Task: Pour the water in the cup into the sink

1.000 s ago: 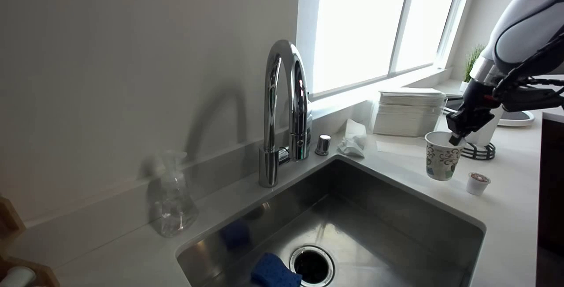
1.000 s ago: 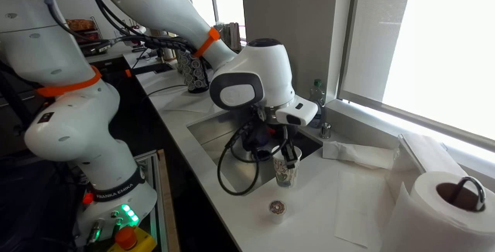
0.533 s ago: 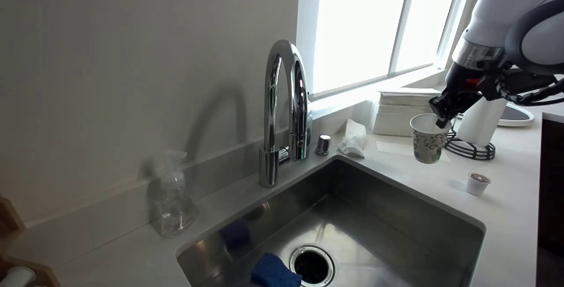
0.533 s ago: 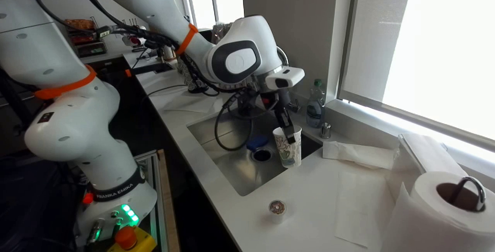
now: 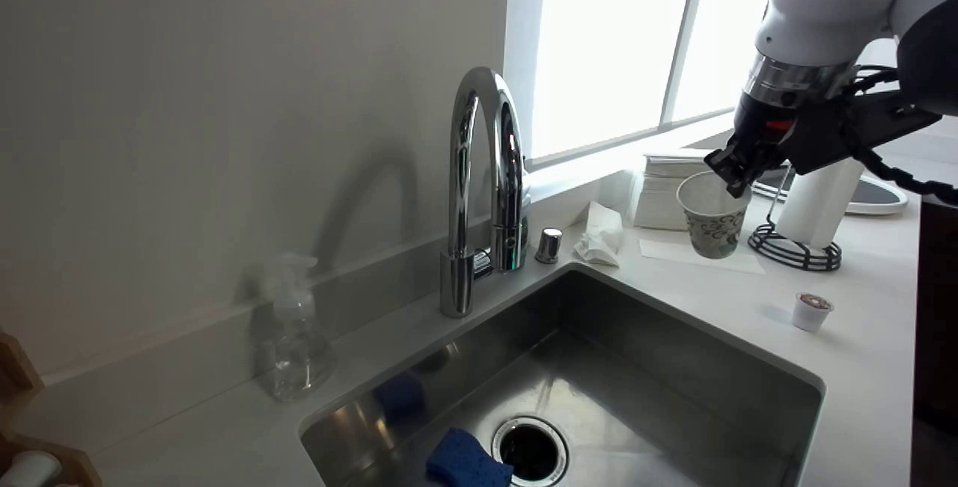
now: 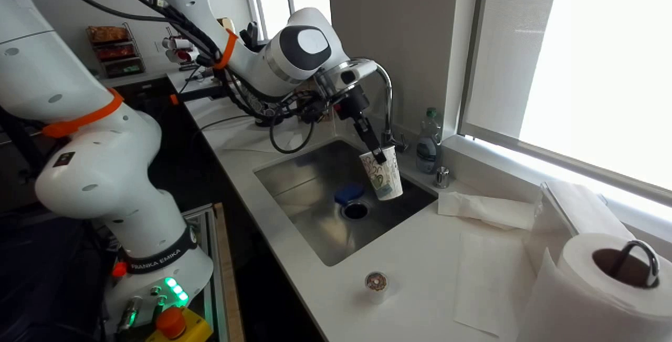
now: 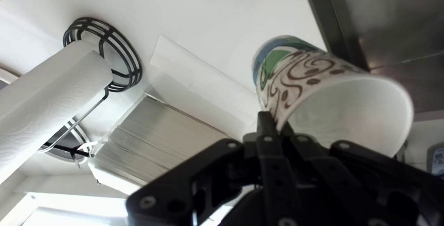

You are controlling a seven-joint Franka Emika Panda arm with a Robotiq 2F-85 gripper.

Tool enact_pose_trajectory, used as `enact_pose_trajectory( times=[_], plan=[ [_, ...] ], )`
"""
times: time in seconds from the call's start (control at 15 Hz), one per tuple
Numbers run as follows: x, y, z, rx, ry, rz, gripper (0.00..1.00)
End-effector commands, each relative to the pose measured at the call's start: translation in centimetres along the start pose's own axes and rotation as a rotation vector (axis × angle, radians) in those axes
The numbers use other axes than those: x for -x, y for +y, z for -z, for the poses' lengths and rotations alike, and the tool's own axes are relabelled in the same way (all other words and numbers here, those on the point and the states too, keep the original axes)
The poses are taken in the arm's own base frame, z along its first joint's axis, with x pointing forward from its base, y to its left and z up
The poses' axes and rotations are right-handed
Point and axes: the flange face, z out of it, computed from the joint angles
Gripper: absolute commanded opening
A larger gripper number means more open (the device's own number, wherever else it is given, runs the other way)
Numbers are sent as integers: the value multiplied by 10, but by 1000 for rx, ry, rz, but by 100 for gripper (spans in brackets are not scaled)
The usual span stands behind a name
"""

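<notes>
The cup (image 5: 715, 231) is whitish with a swirl pattern and hangs in the air, tilted a little, rim up. In an exterior view the cup (image 6: 386, 180) appears in front of the back right part of the sink (image 6: 315, 237). My gripper (image 7: 275, 123) is shut on the cup's rim, one finger inside and one outside the wall; it also shows in both exterior views (image 5: 737, 186) (image 6: 380, 157). The cup (image 7: 301, 71) shows its pale inside in the wrist view; I cannot make out water. The steel sink (image 5: 636, 412) has a dark drain and an arched chrome faucet (image 5: 486, 165).
A blue sponge (image 5: 464, 461) lies by the drain. A small pod (image 6: 377, 287) stands on the counter. A paper towel roll (image 6: 588, 289), a napkin stack (image 7: 163, 135) and crumpled paper (image 5: 601, 236) are nearby. A soap bottle (image 6: 429, 145) stands by the faucet (image 6: 387, 100).
My gripper has lifted the cup higher and carried it away from the pod, toward the faucet end. The cup has gone from nearly upright to slightly tilted. The grip has stayed on it.
</notes>
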Motion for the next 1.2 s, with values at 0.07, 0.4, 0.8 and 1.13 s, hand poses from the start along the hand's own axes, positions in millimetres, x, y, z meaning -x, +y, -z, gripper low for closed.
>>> enact_pose_trajectory(
  times=[0.07, 0.4, 0.8, 1.13],
  plan=[
    [1, -4, 6, 1, 18, -10, 4],
    [-6, -15, 8, 69, 69, 4, 1],
    [-2, -75, -2, 227, 113, 55, 1],
    [2, -113, -7, 385, 177, 35, 1]
  ],
)
